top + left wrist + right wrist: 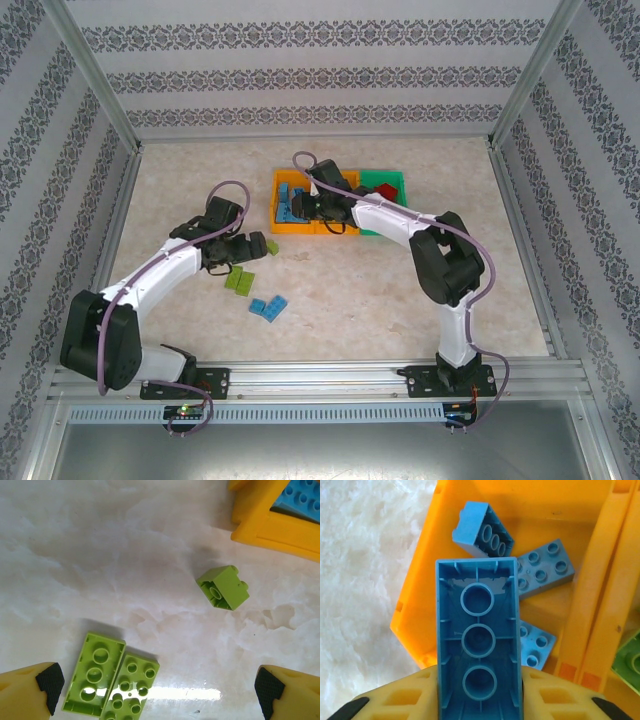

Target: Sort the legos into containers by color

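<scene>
My right gripper (480, 700) is shut on a long blue lego (479, 650), underside towards the camera, above the left orange container (420, 615). Three blue legos (480, 527) lie inside that container. In the top view this gripper (305, 205) hovers over the same orange bin (283, 227). My left gripper (160, 695) is open above the table, with two light green legos (95, 677) side by side near its left finger and a small green one (223, 587) lying further off. From above, the left gripper (245, 250) sits beside the green pair (240, 280).
A green container (385, 180) holding red bricks stands at the right of the row, with a second orange bin between it and the left one. Two blue bricks (270, 308) lie on the table near the front. A corner of the orange bin (270, 527) shows in the left wrist view.
</scene>
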